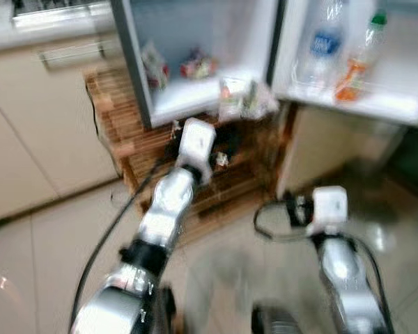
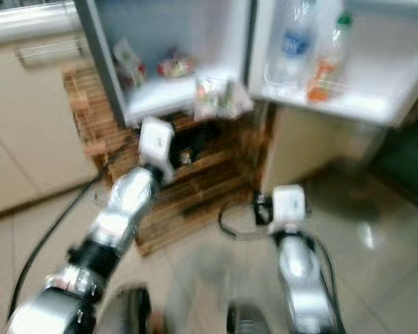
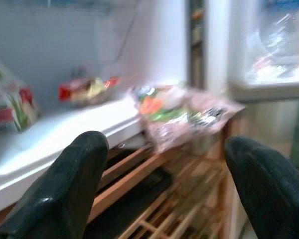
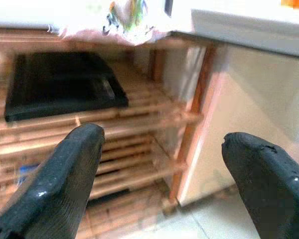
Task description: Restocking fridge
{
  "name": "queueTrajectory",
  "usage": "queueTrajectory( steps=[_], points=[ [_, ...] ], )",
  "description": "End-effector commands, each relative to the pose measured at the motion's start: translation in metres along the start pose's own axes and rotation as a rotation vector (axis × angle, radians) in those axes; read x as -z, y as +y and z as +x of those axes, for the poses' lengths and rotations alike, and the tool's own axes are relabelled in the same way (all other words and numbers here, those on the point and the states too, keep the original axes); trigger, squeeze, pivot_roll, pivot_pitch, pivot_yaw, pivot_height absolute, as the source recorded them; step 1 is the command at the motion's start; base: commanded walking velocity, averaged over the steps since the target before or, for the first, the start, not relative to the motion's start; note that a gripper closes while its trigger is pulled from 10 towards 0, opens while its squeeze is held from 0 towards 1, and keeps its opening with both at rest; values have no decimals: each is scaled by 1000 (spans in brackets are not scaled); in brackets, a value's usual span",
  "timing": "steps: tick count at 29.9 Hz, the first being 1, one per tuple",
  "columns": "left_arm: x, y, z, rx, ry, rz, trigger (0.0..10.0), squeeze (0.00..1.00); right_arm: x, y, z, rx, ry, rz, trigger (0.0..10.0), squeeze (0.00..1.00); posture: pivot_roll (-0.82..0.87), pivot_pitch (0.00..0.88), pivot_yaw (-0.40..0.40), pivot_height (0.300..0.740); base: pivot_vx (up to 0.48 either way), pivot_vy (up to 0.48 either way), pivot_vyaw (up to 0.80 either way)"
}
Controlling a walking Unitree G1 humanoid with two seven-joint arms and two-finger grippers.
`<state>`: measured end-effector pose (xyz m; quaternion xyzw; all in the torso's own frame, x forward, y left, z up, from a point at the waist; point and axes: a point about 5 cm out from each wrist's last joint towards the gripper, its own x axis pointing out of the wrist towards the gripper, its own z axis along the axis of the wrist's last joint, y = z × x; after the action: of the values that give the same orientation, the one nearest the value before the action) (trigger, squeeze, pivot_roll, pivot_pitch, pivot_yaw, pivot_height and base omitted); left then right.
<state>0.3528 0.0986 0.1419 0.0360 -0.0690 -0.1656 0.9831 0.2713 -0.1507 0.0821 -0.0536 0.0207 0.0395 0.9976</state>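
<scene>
The fridge (image 1: pixel 195 28) stands open in front of me. On its bottom shelf (image 1: pixel 188 97) lie a snack bag (image 1: pixel 155 66) and a red packet (image 1: pixel 198 66). A clear food packet (image 3: pixel 182 112) hangs over the shelf's front edge. My left gripper (image 3: pixel 164 149) is raised just short of that packet, open and holding nothing. Lower down, my right gripper (image 4: pixel 164 139) is open too and faces the wooden rack (image 4: pixel 139 119) under the fridge. In the door shelf (image 1: pixel 362 101) stand a water bottle (image 1: pixel 324 45) and an orange bottle with a green cap (image 1: pixel 359 59).
A black flat object (image 4: pixel 60 84) rests on the wooden rack. Cream cabinets (image 1: pixel 35 125) run along the left. A black cable (image 1: pixel 108 236) trails beside my left arm over the pale tiled floor (image 1: pixel 230 257). The head views are blurred.
</scene>
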Motion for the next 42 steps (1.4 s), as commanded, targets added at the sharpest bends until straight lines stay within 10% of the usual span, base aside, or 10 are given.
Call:
queueTrajectory(
  steps=[1,19,27,42],
  points=[
    [-4,-24,6,77,-19,-18,10000,0,5,-17,-3,40,26,-22,10000,0,-184,0,36,596,480,0,0],
    [-98,-18,11,23,-325,-23,10000,0,6,-14,-4,41,22,-7,10000,0,-173,0,66,596,343,0,0],
    [-63,22,23,-126,-83,-100,10000,0,10,-11,-5,47,56,95,10000,0,-185,0,71,596,0,0,0],
    [-21,34,15,-121,116,-95,10000,0,-22,0,44,57,-3,327,10000,0,-139,0,78,596,0,0,0]
  ],
)
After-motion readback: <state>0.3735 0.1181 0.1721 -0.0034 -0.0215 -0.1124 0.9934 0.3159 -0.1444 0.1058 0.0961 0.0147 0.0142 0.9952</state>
